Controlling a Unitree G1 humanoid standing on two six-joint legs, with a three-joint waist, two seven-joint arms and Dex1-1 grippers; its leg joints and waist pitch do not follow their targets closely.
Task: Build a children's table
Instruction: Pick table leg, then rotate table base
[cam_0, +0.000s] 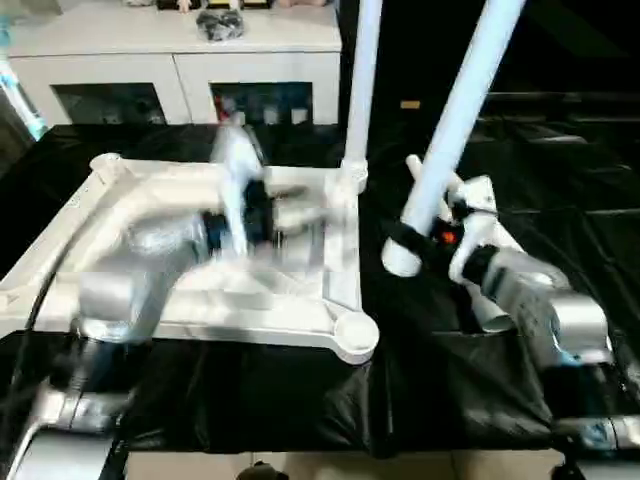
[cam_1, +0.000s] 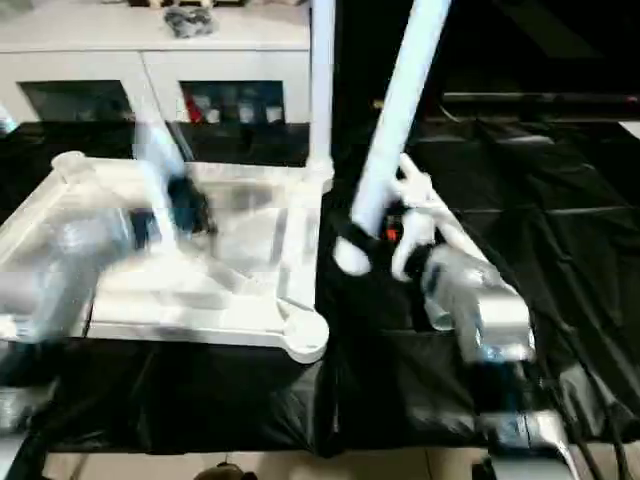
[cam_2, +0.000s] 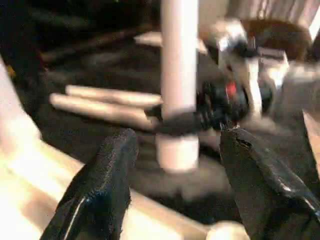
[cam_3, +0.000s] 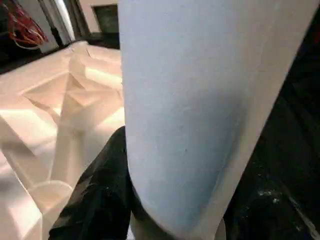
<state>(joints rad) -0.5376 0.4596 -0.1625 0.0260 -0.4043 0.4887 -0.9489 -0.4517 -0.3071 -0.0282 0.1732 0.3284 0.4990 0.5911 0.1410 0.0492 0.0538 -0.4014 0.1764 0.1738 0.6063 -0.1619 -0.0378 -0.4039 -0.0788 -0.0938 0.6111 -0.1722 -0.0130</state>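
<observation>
black cloth under upturned top; one leg socketed. right gripper clamps second leg beside near socket. left gripper empty, spread. two legs lie unfitted.

White cabinet with shelf openings behind black-draped worktop.
</observation>
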